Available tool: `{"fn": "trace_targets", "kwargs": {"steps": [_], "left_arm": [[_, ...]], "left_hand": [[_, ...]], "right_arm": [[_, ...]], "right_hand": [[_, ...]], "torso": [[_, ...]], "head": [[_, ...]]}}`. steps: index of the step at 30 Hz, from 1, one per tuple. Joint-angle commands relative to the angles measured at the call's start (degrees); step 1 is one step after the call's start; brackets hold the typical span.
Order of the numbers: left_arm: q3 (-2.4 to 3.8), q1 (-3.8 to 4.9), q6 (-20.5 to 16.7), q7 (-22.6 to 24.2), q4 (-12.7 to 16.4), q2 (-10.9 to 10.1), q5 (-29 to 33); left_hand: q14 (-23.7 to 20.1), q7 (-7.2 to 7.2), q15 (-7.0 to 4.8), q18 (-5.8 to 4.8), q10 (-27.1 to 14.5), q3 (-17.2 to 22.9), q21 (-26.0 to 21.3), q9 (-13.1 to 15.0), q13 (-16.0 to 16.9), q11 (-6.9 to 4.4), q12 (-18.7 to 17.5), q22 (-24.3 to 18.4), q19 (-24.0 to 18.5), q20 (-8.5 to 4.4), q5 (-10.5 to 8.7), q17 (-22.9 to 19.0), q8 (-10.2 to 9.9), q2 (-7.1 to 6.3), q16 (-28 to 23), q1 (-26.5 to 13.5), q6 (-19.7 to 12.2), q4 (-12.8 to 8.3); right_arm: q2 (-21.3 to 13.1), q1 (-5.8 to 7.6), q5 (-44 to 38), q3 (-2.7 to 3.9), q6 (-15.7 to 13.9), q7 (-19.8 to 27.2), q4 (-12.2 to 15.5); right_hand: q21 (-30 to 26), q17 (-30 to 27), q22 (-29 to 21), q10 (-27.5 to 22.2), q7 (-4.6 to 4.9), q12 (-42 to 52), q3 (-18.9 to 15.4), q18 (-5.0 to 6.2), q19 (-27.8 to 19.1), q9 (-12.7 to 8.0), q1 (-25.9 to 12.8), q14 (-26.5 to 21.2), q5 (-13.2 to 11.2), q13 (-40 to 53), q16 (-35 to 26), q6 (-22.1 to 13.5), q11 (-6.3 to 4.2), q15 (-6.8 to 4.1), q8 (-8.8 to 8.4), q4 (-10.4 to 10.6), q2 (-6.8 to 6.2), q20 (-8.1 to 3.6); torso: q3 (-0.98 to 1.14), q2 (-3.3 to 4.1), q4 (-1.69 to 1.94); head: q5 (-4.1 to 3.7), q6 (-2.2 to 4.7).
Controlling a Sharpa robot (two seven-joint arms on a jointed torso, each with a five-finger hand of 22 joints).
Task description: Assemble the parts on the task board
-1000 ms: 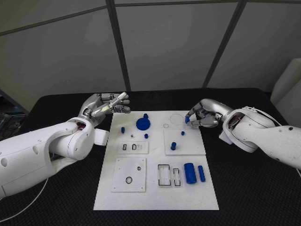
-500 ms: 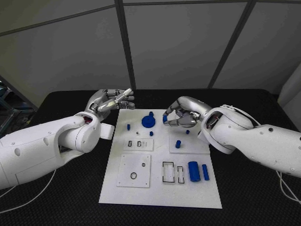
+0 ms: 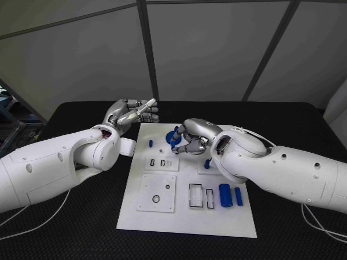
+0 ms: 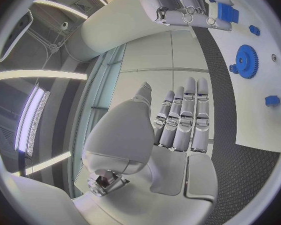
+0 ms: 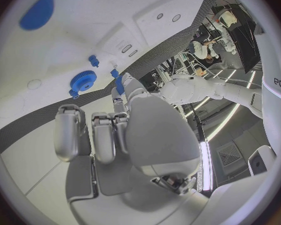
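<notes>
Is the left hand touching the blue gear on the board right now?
Apart. In the left wrist view the left hand has its fingers straight and empty, with mostly black table mat between them and the blue gear.

Right robot hand (image 3: pixel 191 137) over blue gear (image 3: pixel 171 138) on task board (image 3: pixel 187 216)
</notes>
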Motion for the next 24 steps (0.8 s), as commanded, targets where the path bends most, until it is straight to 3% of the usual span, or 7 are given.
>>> {"fn": "trace_targets", "kwargs": {"steps": [1,11,24], "left_arm": [[0.03,0.10,-0.32,0.28,0.01,0.20,-0.19],[0.03,0.10,-0.15,0.26,0.04,0.24,-0.19],[0.03,0.09,0.17,0.27,-0.04,0.31,-0.19]], "left_hand": [[0.00,0.25,0.21,-0.78,-0.02,0.04,0.18,-0.03,-0.02,0.31,-0.24,0.06,-0.56,0.01,-0.32,0.09,-0.22,0.41,-0.24,0.37,-0.31,-0.41],[0.00,0.25,0.21,-0.78,-0.02,0.04,0.18,-0.03,-0.02,0.31,-0.24,0.06,-0.56,0.01,-0.32,0.09,-0.22,0.41,-0.24,0.37,-0.31,-0.41],[-0.01,0.23,0.21,-0.78,0.04,0.09,0.20,-0.01,-0.01,0.30,-0.23,0.07,-0.60,0.02,-0.31,0.14,-0.21,0.50,-0.30,0.45,-0.26,-0.46]], "right_arm": [[0.65,-0.31,-2.38,-0.32,1.15,-3.23,0.11],[2.53,-1.96,-3.18,-0.83,2.17,-5.29,-0.48],[2.90,-2.60,-3.76,-0.89,3.47,-5.67,-0.73]], "right_hand": [[0.14,15.05,2.41,5.68,-0.17,-0.09,0.44,-0.27,0.12,0.05,-0.06,5.96,0.33,14.72,0.27,0.67,-0.47,-0.22,0.02,-0.06,0.88,-0.20],[0.08,15.05,2.33,5.61,-0.07,-0.20,0.69,-0.26,0.06,0.03,-0.32,5.96,0.85,14.62,0.27,0.60,-0.41,-0.13,-0.15,-0.10,0.83,-0.16],[0.04,15.05,2.27,5.55,-0.02,-0.28,0.68,-0.25,0.01,0.03,-0.64,5.96,0.65,14.56,0.27,0.58,-0.36,-0.07,-0.23,-0.04,0.64,-0.12]], "torso": [[0.07,0.05,0.05],[0.10,0.08,0.02],[0.11,0.07,-0.03]], "head": [[0.19,-0.21],[0.63,-0.65],[0.68,-0.84]]}}
